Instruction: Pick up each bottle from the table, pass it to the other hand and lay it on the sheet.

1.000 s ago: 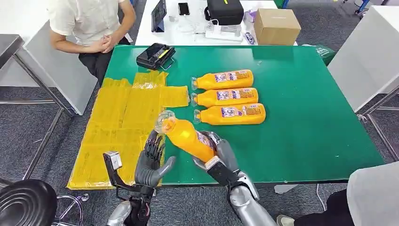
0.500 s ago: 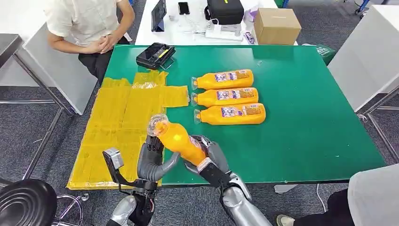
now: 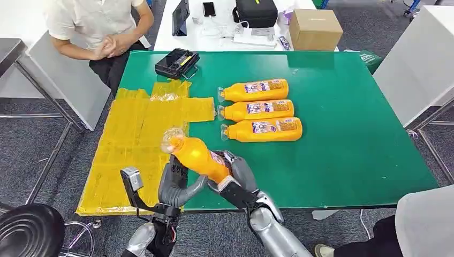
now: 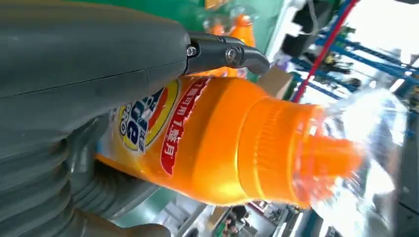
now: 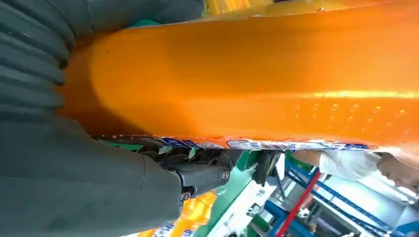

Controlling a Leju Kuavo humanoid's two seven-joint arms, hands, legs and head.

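An orange bottle [image 3: 198, 157] with a clear cap is held tilted above the table's front edge, cap pointing up and to the left. My right hand [image 3: 238, 179] grips its lower body from the right. My left hand [image 3: 174, 184] is open beside the bottle. In the left wrist view a finger [image 4: 99, 54] lies across the edge of the bottle's label [image 4: 163, 123]. In the right wrist view my right hand [image 5: 74, 187] wraps the bottle [image 5: 247, 84]. The yellow sheet [image 3: 134, 134] lies just left of both hands. Three more orange bottles [image 3: 257, 110] lie side by side mid-table.
The green table [image 3: 348, 134] has bare room on its right half. A black case [image 3: 176, 63] lies at its far left corner. A person sits behind the far left corner, hands [image 3: 107, 48] clasped. A black stool [image 3: 29, 230] stands at the lower left.
My right hand has carried the bottle leftward to my left hand. The left thumb is still spread apart.
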